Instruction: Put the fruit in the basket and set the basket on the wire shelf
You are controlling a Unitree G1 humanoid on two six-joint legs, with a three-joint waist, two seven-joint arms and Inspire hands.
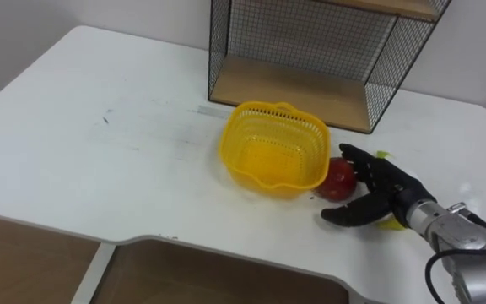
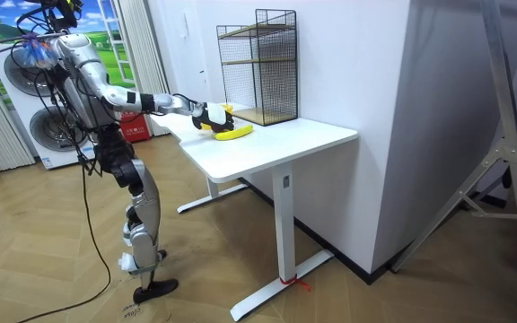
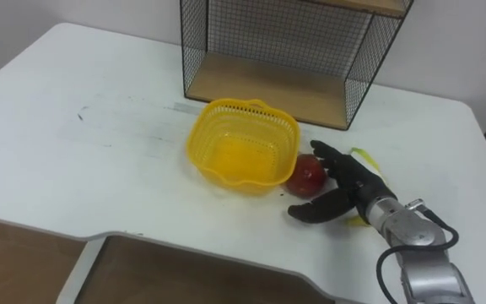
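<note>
Basket: your yellow basket (image 1: 234,156) sits empty on the white table (image 1: 99,152), in front of the wire shelf (image 1: 310,51), so I think fruit can drop right in.
Red fruit (image 1: 338,178): it lies on the table against the basket's right side, not in yet.
Yellow fruit (image 2: 233,132): it lies partly hidden under your hand.
Right hand (image 1: 378,190): your arm reaches in low from the right. The hand is spread wide round the red fruit, fingers at the far side, thumb at the near side, holding nothing.

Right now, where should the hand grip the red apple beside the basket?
Take the apple around its round middle, coming from its right: the yellow basket crowds its left side. The right hand is open there, fingers behind it, thumb in front.
</note>
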